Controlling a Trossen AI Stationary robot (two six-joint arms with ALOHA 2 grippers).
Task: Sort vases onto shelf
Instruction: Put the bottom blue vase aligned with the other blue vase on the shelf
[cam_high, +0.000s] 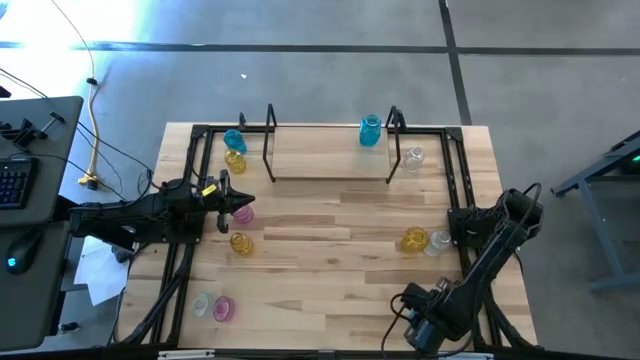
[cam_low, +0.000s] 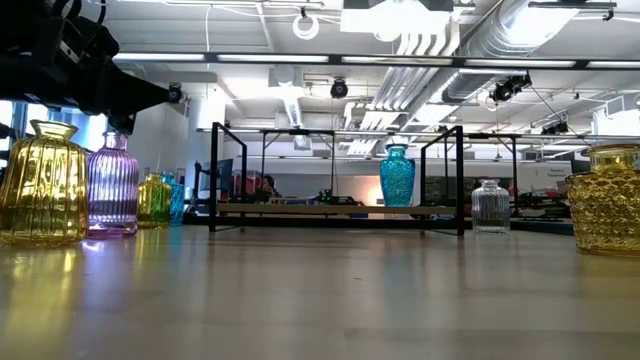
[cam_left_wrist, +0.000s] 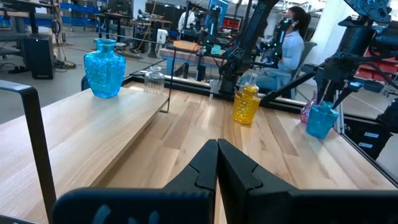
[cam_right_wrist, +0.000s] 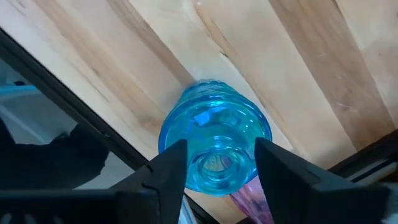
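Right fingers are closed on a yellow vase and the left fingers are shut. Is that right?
Not quite. The vase between the right fingers is blue, not yellow; the right wrist view shows it clearly. The rest stands: the right fingers are closed on it and the left fingers are shut.

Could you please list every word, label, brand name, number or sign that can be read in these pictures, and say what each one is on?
None can be read in any view.
The vases, such as the blue vase between the right gripper's fingers, carry no labels.
The shelf board is bare wood.
The keyboard keys are too small to read.
Room equipment behind the table shows nothing legible.
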